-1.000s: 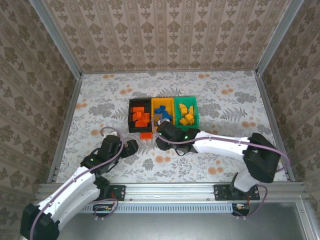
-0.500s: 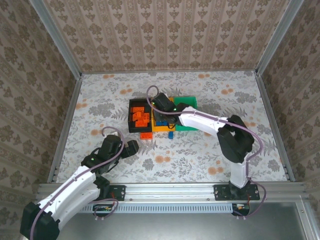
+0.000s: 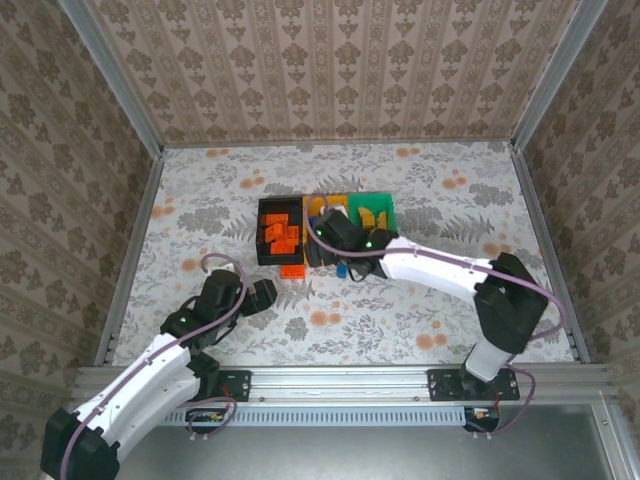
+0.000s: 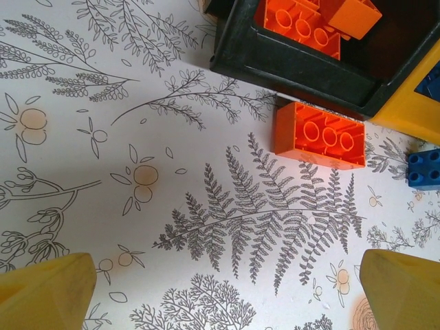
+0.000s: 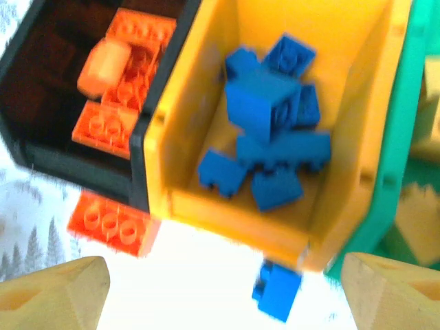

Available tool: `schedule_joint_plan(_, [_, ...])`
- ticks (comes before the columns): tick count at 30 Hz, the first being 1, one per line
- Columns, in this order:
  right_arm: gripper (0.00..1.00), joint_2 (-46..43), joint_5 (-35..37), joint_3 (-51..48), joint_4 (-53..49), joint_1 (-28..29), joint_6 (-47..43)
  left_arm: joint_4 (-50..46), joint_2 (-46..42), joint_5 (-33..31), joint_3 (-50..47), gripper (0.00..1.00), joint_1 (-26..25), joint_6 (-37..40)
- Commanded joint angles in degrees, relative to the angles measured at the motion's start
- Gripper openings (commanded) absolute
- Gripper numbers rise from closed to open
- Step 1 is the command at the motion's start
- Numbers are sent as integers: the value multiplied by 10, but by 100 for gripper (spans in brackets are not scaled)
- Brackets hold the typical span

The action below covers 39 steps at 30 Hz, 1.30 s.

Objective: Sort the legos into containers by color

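2 legos lie loose on the table: a red-orange brick just beside the black bin, and a blue brick just in front of the orange-yellow bin. The right gripper hangs above the blue one, fingers spread and empty. The left gripper, likewise spread, faces the red-orange one. I'd come straight down, straddle the blue brick clear of the bin wall, then pinch.

A pale table covering, printed with grey ferns and orange blossoms, is lying flat across the work surface. Damask-patterned wall panels are enclosing it on three sides, aluminium posts are framing the corners, and a metal rail is running along the near edge.
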Motion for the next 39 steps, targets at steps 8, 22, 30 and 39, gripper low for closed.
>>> schedule_joint_plan(8, [87, -4, 22, -113, 52, 21, 62, -2, -1, 8, -5, 100, 5, -14])
schedule_joint_plan(22, [62, 102, 9, -68, 95, -28, 52, -6, 0, 11, -5, 100, 6, -14])
schedule_joint_plan(30, [32, 79, -21, -111, 115, -23, 55, -3, -1, 11, -9, 100, 7, -14])
schedule_joint_plan(39, [27, -70, -67, -203, 113, 28, 64, 17, 12, 10, -14, 100, 8, -14])
